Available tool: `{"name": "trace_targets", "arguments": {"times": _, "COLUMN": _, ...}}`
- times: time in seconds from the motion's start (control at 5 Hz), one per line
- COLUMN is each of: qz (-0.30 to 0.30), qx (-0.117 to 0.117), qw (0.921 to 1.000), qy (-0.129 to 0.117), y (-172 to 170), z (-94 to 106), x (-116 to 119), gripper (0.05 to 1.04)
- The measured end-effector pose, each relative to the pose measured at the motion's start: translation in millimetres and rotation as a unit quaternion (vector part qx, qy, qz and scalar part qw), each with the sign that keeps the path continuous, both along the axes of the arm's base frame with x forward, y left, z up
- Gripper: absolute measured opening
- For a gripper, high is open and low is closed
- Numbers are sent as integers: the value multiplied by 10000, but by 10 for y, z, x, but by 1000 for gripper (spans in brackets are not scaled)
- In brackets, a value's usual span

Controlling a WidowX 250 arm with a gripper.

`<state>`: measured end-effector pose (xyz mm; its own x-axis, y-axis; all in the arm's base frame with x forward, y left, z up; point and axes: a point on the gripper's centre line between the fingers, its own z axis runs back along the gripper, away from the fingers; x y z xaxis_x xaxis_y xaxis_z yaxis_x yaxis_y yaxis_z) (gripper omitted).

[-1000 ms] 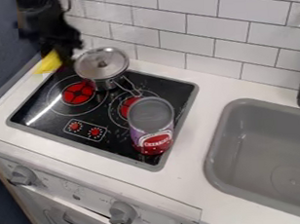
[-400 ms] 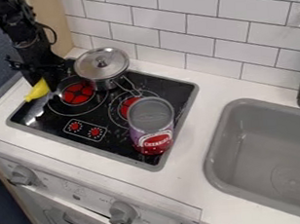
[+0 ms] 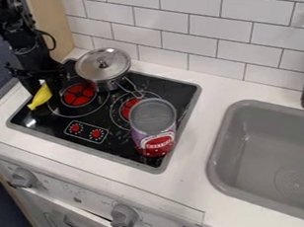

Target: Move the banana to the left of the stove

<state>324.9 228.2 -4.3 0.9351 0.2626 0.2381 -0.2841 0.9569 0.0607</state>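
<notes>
Slanting down from upper left — black arm (image 3: 29, 48), low by the banana (image 3: 40, 97).

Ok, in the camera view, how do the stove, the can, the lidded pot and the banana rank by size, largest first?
1. Stove, by far the largest
2. Can and lidded pot: too alike to rank, and the can is nearer the camera
3. Banana, smallest, going by its visible part
</notes>
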Motion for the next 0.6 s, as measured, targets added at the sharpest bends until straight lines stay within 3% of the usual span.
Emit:
{"name": "trace_targets", "arguments": {"times": 0.2, "qz": 120, "qx": 6, "qw": 9999, "qy": 37, "y": 10, "z": 3, "x": -17, "gripper": 1003}}
{"name": "trace_targets", "arguments": {"times": 0.4, "qz": 130, "qx": -38, "qw": 9998, "qy": 109, "y": 18, "z": 45, "x": -8, "gripper": 1006}}
{"name": "trace_targets", "arguments": {"times": 0.6, "qz": 295, "qx": -25, "qw": 9995, "qy": -49, "y": 41, "z": 272, "x": -13, "gripper": 1001}}
